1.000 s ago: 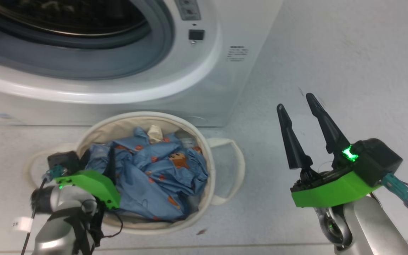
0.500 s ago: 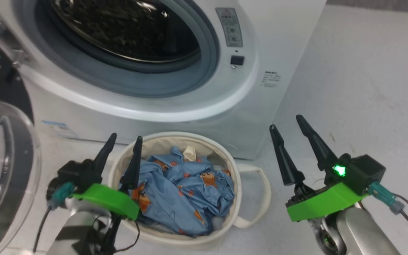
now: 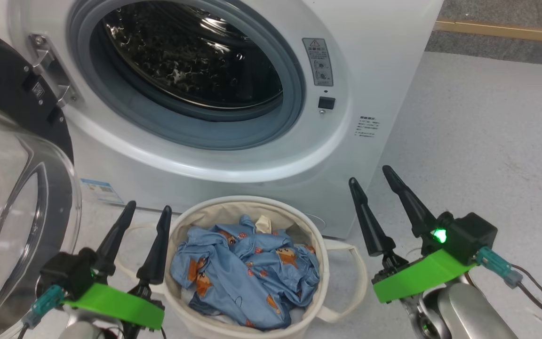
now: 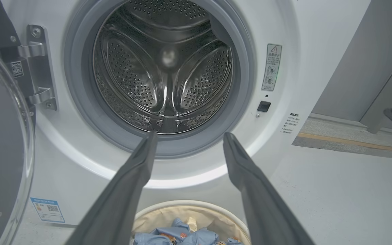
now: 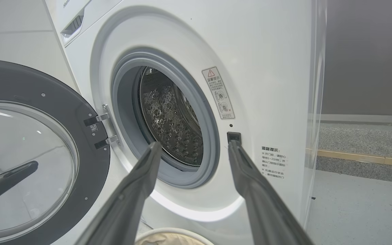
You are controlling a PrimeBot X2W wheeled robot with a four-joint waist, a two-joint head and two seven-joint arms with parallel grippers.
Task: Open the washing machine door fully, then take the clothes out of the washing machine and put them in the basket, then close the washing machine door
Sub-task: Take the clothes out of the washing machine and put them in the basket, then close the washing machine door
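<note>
Sitting low in the middle of the head view is the basket (image 3: 233, 201), a round cream tub with loop handles at its sides. The clothes (image 3: 252, 268) lie bunched up inside it. They are light blue with little orange-brown animals, and a bit of cream cloth pokes up at the back. The basket stands on the grey floor (image 3: 487, 141), just in front of the washing machine (image 3: 384, 56).

The washing machine is a big white box across the top left and middle of the head view. Its round hole has a grey rubber ring (image 3: 294, 99) around it. In the left wrist view, the shiny steel drum (image 4: 165, 68) shows behind the ring, dotted with tiny holes. A small blue sticker (image 3: 101, 190) is stuck low on the front, at the left.

The washing machine door (image 3: 17, 197) is swung wide open at the left edge of the head view. It has a black rim and a clear, bulging glass middle. A silver hinge (image 3: 50, 70) joins it to the machine.

The left gripper (image 3: 149, 206) is at the lower left of the head view, just left of the basket. Its two dark fingers are spread apart and point up, with nothing between them. The right gripper (image 3: 369, 173) is at the lower right, to the right of the basket and apart from it. Its fingers are spread apart too and hold nothing. A small green light (image 3: 438, 234) glows on it.
</note>
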